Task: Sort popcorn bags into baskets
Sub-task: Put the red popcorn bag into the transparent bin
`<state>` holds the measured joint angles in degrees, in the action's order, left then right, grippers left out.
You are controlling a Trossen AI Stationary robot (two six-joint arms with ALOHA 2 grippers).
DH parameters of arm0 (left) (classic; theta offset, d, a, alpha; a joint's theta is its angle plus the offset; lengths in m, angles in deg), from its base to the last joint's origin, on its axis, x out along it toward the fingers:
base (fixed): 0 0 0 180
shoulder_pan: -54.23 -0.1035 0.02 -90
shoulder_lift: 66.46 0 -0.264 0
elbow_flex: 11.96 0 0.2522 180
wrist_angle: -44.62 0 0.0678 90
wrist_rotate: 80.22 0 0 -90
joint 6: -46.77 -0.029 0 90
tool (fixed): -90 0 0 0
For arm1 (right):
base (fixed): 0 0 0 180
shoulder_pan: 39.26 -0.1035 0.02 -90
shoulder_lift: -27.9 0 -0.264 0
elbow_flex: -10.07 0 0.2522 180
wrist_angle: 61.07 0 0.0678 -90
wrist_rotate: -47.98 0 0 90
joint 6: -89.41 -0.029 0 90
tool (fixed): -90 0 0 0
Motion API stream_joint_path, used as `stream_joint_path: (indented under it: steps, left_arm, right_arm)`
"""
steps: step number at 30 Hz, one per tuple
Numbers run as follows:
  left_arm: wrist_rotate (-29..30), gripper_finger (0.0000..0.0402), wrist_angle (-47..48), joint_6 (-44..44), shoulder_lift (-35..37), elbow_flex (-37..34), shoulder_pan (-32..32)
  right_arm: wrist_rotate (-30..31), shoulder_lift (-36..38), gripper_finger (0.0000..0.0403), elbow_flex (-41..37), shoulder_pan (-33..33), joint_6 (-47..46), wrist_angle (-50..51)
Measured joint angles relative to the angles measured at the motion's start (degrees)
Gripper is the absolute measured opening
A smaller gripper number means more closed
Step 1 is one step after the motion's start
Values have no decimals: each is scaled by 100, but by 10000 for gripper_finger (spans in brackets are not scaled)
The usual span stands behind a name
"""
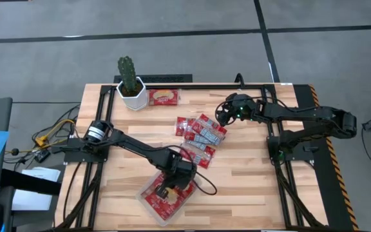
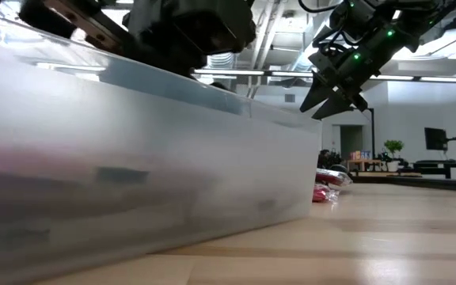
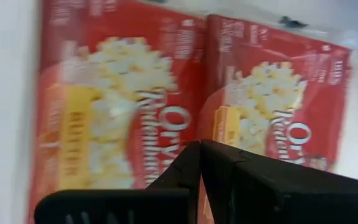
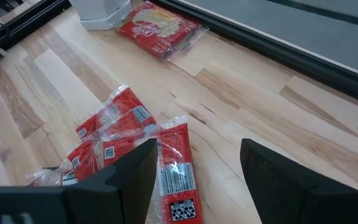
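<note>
Clear plastic fills the low view: the wall of the tray (image 2: pixel 133 190), which sits at the near edge of the table (image 1: pixel 256 187). Over it hangs the left gripper (image 1: pixel 171 188), fingers closed together and empty, directly above two popcorn bags (image 3: pixel 104 118) already lying side by side in the tray, picture faces up. Loose packets (image 1: pixel 201 136) lie heaped mid-table, between the two arms, and one more bag (image 4: pixel 161 28) rests beside the white cactus pot (image 1: pixel 133 95) at the far edge. The right gripper (image 1: pixel 223 115) hovers just beside the heap, jaws wide and holding nothing. From its wrist view the nearest packet (image 4: pixel 176 168) lies below and ahead of the left finger, long axis roughly along the reach, so the right arm looks better placed for the next pick.
</note>
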<state>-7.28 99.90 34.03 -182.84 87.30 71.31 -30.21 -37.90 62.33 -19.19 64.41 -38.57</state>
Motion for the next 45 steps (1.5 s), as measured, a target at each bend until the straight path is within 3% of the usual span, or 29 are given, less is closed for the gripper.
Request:
stream_joint_path:
  steps: [18, 26, 34, 40, 45]
  left_arm:
    - [-570, 0, 623, -94, 24, 225, 66]
    - [1154, 0, 1344, 1195, 733, 601, -620]
    - [3138, 0, 1015, 2524, 1839, 524, -2100]
    - [3871, 0, 637, 2385, 1576, 398, -3193]
    - [4020, 0, 659, 2119, 955, 376, -3948]
  right_arm:
    - [1, 0, 255, 0, 164, 19, -72]
    - [-39, 0, 255, 0, 418, 17, -187]
    - [-319, 0, 255, -2, 677, -1, -428]
    - [-337, 0, 255, -2, 853, 4, -716]
    - [-333, 0, 255, -2, 1044, 0, -740]
